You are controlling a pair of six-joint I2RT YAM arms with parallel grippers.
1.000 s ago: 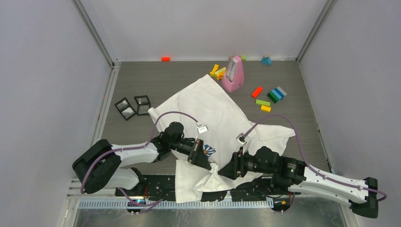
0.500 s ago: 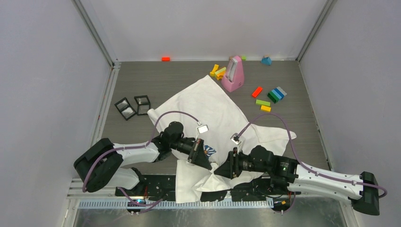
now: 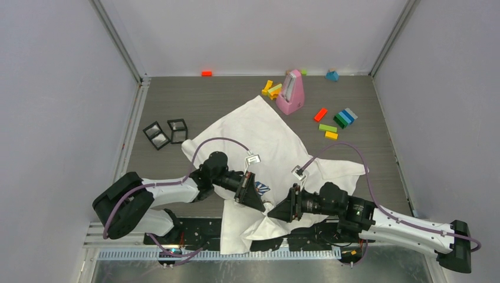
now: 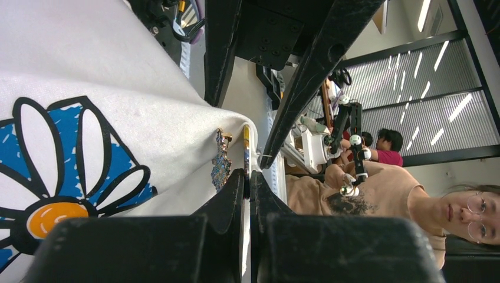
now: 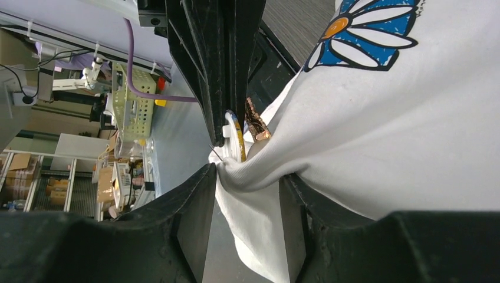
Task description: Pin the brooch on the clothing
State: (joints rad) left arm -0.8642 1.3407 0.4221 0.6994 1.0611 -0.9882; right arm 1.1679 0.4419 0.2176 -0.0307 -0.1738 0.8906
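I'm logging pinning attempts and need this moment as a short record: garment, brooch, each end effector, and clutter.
garment: white T-shirt, spread flat, near edge bunched between the arms
print: daisy print, blue and white with an orange centre
brooch: brooch against a fabric fold beside the print
left end effector: shut, gold pin of the brooch at its tips
right end effector: part open around a gathered fold of the T-shirt
pinned through: cannot tell
clutter: pink object, coloured blocks at the far side

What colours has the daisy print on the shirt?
The daisy print has white black-edged petals on blue, orange centre; best in left wrist view.
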